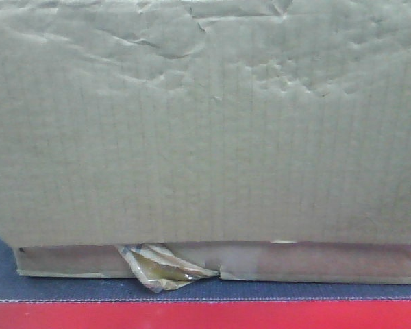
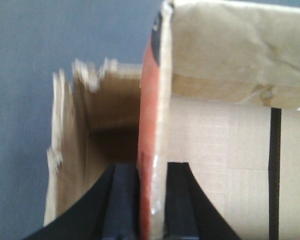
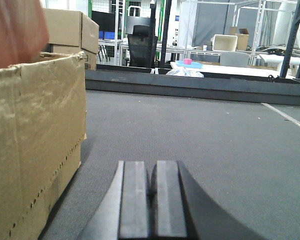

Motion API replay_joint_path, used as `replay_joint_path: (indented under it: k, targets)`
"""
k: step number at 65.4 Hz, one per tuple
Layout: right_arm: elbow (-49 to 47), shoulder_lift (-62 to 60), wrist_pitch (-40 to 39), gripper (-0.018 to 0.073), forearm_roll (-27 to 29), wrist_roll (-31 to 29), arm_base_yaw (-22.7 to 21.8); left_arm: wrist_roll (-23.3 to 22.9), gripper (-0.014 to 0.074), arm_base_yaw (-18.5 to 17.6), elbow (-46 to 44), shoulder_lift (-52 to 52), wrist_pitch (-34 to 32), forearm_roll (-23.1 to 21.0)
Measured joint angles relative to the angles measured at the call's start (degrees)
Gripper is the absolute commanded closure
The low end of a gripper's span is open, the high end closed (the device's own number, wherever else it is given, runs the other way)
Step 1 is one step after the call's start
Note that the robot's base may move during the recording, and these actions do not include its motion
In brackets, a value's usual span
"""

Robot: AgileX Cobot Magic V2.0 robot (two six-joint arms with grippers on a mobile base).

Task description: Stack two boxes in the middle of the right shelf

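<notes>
Surface: grey felt tabletop (image 3: 200,135), red front edge (image 1: 205,317).
Tall box (image 1: 205,123): dented face fills the front view — sits on the flat box.
Flat box (image 1: 329,264): on the tabletop, crumpled tape tag (image 1: 161,271) at its front.
Left gripper (image 2: 151,172): clamped on a red-faced box wall (image 2: 151,100); which box, cannot tell.
Right gripper (image 3: 152,175): narrow, empty — low over the tabletop, just right of a box (image 3: 35,140).
</notes>
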Motion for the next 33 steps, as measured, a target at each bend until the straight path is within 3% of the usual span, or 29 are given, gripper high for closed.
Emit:
replay_joint_path:
  k: [9,23,33]
  targets:
    - [0.0,0.0,0.0,0.0724,0.0,0.0,0.0,-1.5,0.0708,0.0,5.6,0.1,-0.1,0.3]
    - [0.0,0.0,0.0,0.0724,0.0,0.0,0.0,-2.1,0.0708,0.0,14.4,0.1,-3.6,-4.3]
    - [0.0,0.0,0.0,0.0724,0.0,0.0,0.0,-2.3,0.0708,0.0,17.4,0.1,-5.6,-4.9]
